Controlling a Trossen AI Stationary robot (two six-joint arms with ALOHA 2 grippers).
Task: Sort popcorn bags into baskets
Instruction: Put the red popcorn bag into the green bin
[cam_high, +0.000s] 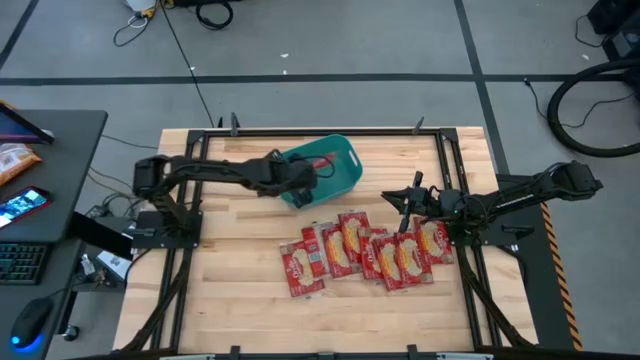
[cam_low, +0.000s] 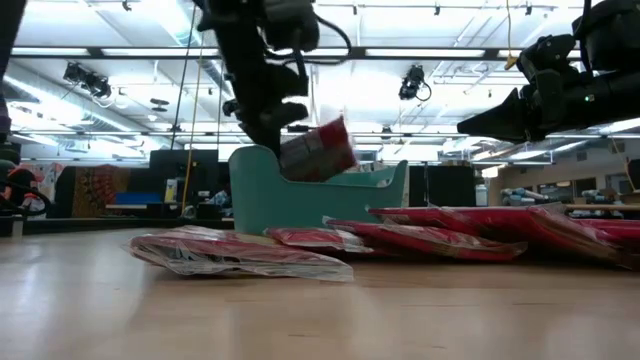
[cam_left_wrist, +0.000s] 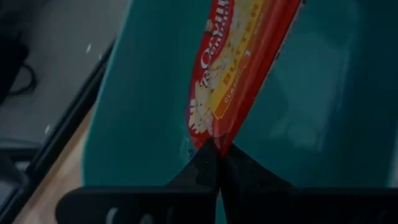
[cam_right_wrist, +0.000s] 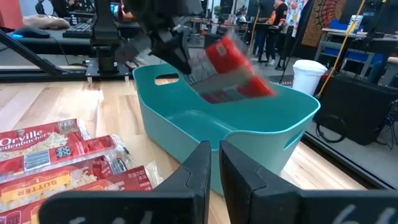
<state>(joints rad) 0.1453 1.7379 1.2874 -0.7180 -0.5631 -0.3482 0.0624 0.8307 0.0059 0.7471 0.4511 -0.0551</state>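
High view: the left gripper (cam_high: 305, 183) sits over the near rim of the teal basket (cam_high: 340, 160), which stands at the far middle of the wooden desk (cam_high: 230, 290); its jaws are closed on one red popcorn bag (cam_high: 322, 162) held above the basket's interior. A row of loose bags (cam_high: 360, 252) lies overlapping on the desk in front of the basket, reaching from the centre toward the right. The right gripper (cam_high: 405, 200) hangs above the right end of that row, beside the basket, and carries nothing; its jaws stand nearly together. Low view: the left gripper (cam_low: 275, 125) comes down from above with the held bag (cam_low: 318, 150) tilted, its lower part below the basket (cam_low: 300, 200) rim line. The loose bags (cam_low: 400, 240) lie flat on the desk in front of the basket, with one bag (cam_low: 230, 253) nearest the camera. The right arm shows at upper right. Left wrist view: the jaws are pinched shut on the bag's (cam_left_wrist: 239, 62) edge, and the bag hangs against the basket's (cam_left_wrist: 149, 93) teal inside wall. Right wrist view: the right gripper (cam_right_wrist: 215, 163) points at the basket (cam_right_wrist: 249, 130) with only a thin gap between its jaws and nothing in it; the left gripper (cam_right_wrist: 180, 53) holds the bag (cam_right_wrist: 233, 65) over the basket, and loose bags (cam_right_wrist: 56, 162) lie on the desk beside it.
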